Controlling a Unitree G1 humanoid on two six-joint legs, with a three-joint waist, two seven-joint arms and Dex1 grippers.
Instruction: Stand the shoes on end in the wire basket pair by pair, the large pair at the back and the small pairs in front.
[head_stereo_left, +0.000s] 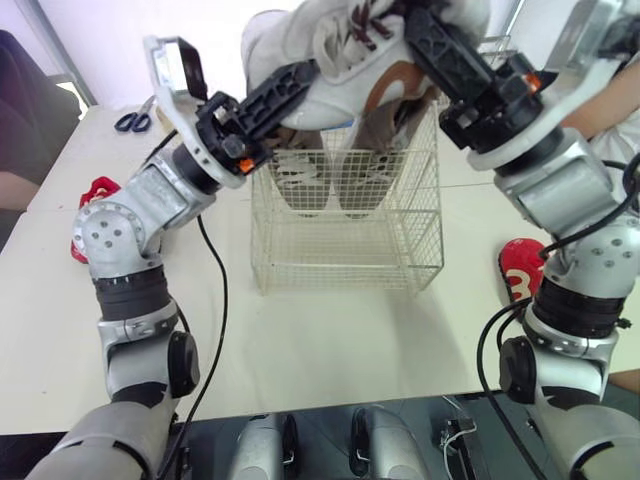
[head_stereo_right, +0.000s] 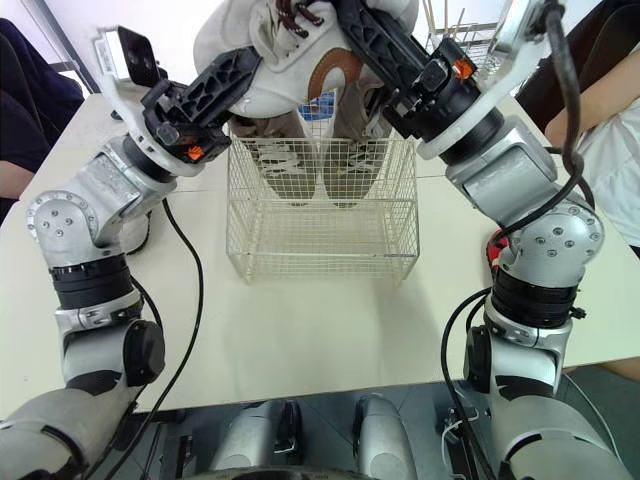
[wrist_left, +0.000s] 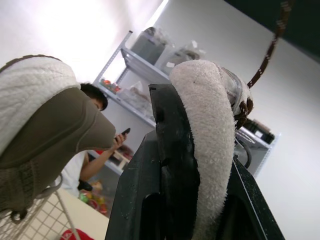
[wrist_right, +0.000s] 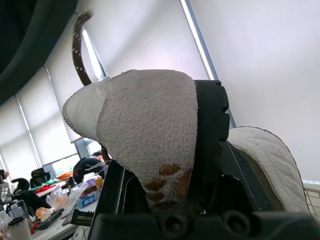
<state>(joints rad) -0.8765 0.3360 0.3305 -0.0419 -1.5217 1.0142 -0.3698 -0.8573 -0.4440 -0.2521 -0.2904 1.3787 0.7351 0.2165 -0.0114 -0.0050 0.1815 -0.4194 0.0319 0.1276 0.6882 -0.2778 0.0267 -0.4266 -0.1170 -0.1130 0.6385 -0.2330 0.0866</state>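
Observation:
One white shoe is held above the wire basket (head_stereo_left: 345, 262) in the middle of the table. My left gripper (head_stereo_left: 298, 86) is shut on the white shoe (head_stereo_left: 300, 50), clamping its fuzzy rim (wrist_left: 210, 130). The right gripper (head_stereo_left: 432, 32) is shut on the same white shoe (head_stereo_left: 385, 85), which has brown laces and brown lining (wrist_right: 145, 125). The held shoe hangs over the basket's back half. Through the wire, laced shoe uppers (head_stereo_left: 330, 180) show upright at the back of the basket. A small red shoe (head_stereo_left: 520, 272) lies right of the basket, and another red one (head_stereo_left: 96, 192) lies far left.
Blue-handled scissors (head_stereo_left: 134, 121) lie at the table's far left corner. A person's arm (head_stereo_left: 610, 105) rests at the right edge and another person (head_stereo_left: 25, 110) sits at the left. The front part of the basket holds nothing.

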